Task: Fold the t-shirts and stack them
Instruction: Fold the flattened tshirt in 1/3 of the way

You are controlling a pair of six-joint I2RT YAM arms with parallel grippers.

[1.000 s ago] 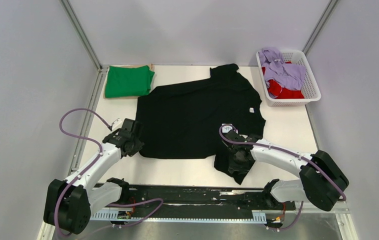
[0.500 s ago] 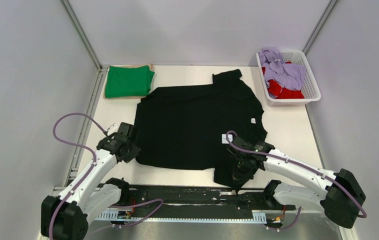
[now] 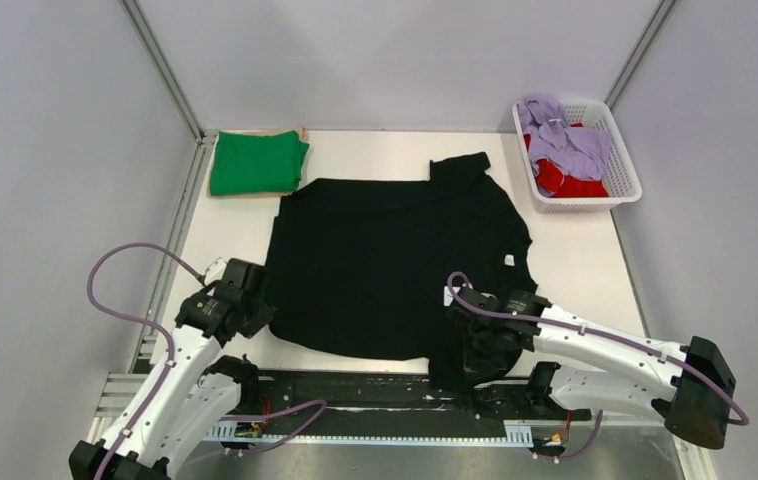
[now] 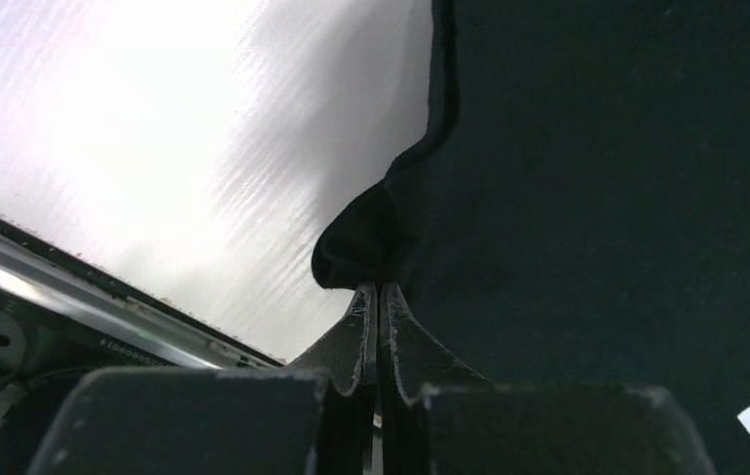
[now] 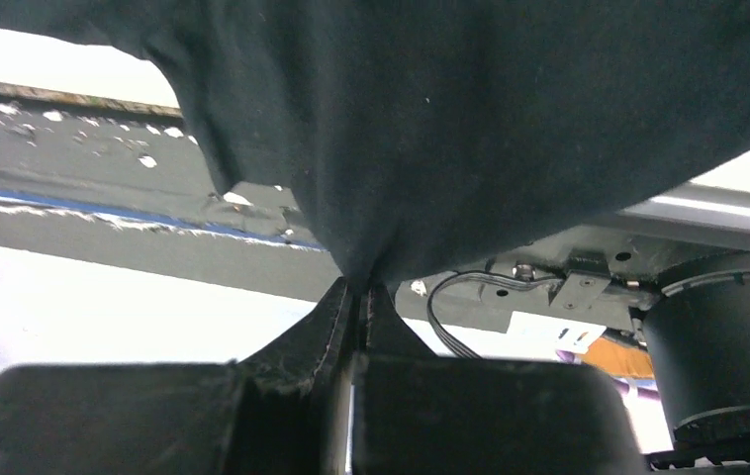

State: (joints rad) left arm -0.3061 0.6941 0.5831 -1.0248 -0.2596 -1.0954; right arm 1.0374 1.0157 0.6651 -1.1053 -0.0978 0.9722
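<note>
A black t-shirt point(image 3: 395, 250) lies spread flat across the middle of the table, its near right part hanging over the front edge. My left gripper point(image 3: 257, 312) is shut on its near left corner point(image 4: 356, 252). My right gripper point(image 3: 477, 352) is shut on a pinch of the same black t-shirt point(image 5: 430, 129) at the near right, lifted off the table. A folded bright green t-shirt point(image 3: 256, 162) rests at the far left corner. Lavender point(image 3: 565, 140) and red point(image 3: 565, 182) t-shirts lie crumpled in the basket.
The white lattice basket point(image 3: 623, 180) stands at the far right corner. A metal rail point(image 3: 355, 390) with cables runs along the near table edge, between the arm bases. Metal frame posts rise at the back corners.
Both arms have drawn back toward the near edge, dragging the black t-shirt with them. The right gripper has closed on the fabric.
</note>
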